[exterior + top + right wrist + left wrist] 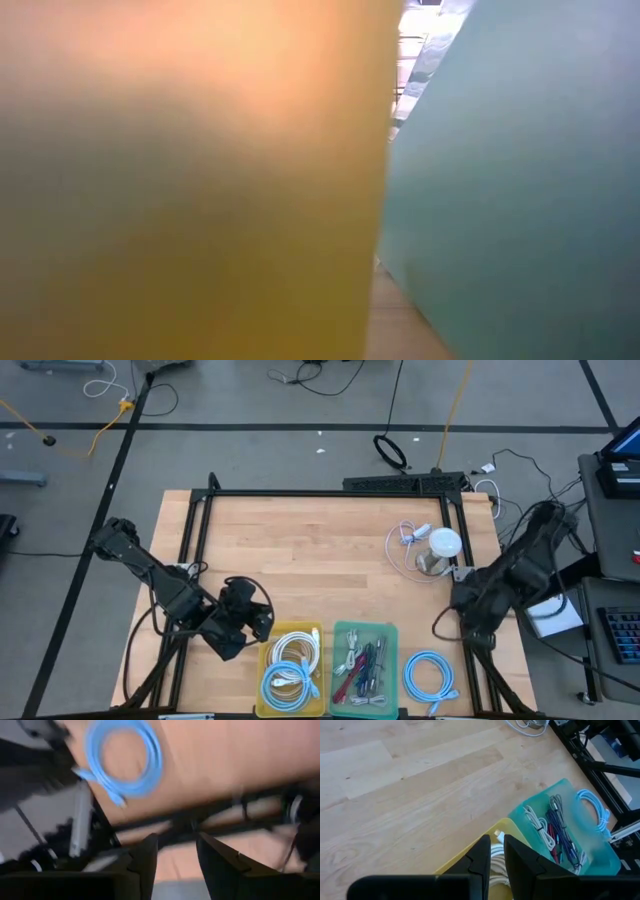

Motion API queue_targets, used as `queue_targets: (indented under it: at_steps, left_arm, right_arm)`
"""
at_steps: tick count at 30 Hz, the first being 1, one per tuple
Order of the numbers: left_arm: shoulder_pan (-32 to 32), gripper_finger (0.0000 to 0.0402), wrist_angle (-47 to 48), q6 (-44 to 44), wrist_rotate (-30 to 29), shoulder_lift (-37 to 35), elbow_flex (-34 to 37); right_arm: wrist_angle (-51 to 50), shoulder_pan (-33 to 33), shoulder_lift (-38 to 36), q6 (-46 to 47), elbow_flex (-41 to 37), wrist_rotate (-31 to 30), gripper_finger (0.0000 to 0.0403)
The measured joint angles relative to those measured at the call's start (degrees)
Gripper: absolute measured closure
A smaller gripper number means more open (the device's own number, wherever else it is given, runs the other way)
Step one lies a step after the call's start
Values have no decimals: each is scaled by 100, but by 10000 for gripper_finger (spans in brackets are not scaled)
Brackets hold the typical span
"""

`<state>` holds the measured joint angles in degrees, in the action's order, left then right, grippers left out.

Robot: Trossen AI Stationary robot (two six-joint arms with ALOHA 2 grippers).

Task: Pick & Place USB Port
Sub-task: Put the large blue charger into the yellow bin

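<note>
I am hovering the left gripper (pixel 492 851), jaws narrow and empty, beside the yellow bin (pixel 291 665) at the table's front edge, judging the right gripper is approaching the loose blue cable coil, needing wider jaws.

Two bins are sitting side by side at the near edge of the counter (pixel 300 550): one yellow bin (pixel 292 702) on the left and one teal bin (pixel 365 706) on the right; the yellow one is holding coiled white and light-blue cables, too tangled to count; the teal one is holding a bundle of mixed cables, also uncountable; one loose blue cable coil (pixel 430 678) is lying right of the bins; one white cable loop (pixel 405 545) and one round white-topped object (pixel 440 550) are resting toward the far right; two arms are flanking the counter.
</note>
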<state>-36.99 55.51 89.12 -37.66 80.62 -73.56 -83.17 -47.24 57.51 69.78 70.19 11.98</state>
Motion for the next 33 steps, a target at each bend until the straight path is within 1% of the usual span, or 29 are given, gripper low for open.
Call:
queue_targets:
  at_steps: [1,3,5,6,8,11,13,15,17,21,25,28,31,33]
  left_arm:
    - [12,346,-2,-18,7,0,0]
    - [38,346,-2,-47,14,0,0]
    - [59,346,-2,-48,14,0,0]
    - [61,346,-2,-48,12,0,0]
    - [61,346,-2,-85,12,0,0]
    - [81,346,-4,-182,12,0,0]
    - [122,346,-4,-235,13,0,0]
    - [173,346,-4,-296,12,0,0]
    - [234,346,-7,-345,14,0,0]
    - [322,346,-62,-417,37,0,0]
    - [394,346,-249,-704,145,0,0]
    - [428,346,-278,-754,187,0,0]
    - [430,346,-282,-762,186,0,0]
    - [428,346,-292,-763,187,0,0]
  right_arm:
    - [54,-149,8,238,-178,176,277]
    - [687,-424,39,572,-566,279,284]
    - [1770,-684,101,774,-1050,67,287]
    - [2233,-782,138,792,-1286,-147,288]
    - [2997,-923,288,798,-1749,-290,288]
    - [3511,-984,604,801,-2367,55,281]
    - [3586,-981,745,863,-2660,272,275]
    - [3591,-979,838,1006,-2941,288,271]
    - [3753,-975,848,1140,-3175,95,269]
    - [4685,-895,834,1271,-3549,-448,271]
    - [6408,-794,833,1100,-3970,-1163,276]
    - [7773,-640,838,764,-4313,-1580,277]
    - [8881,-443,832,464,-4588,-1760,278]
    - [9308,-304,834,462,-4741,-1676,278]
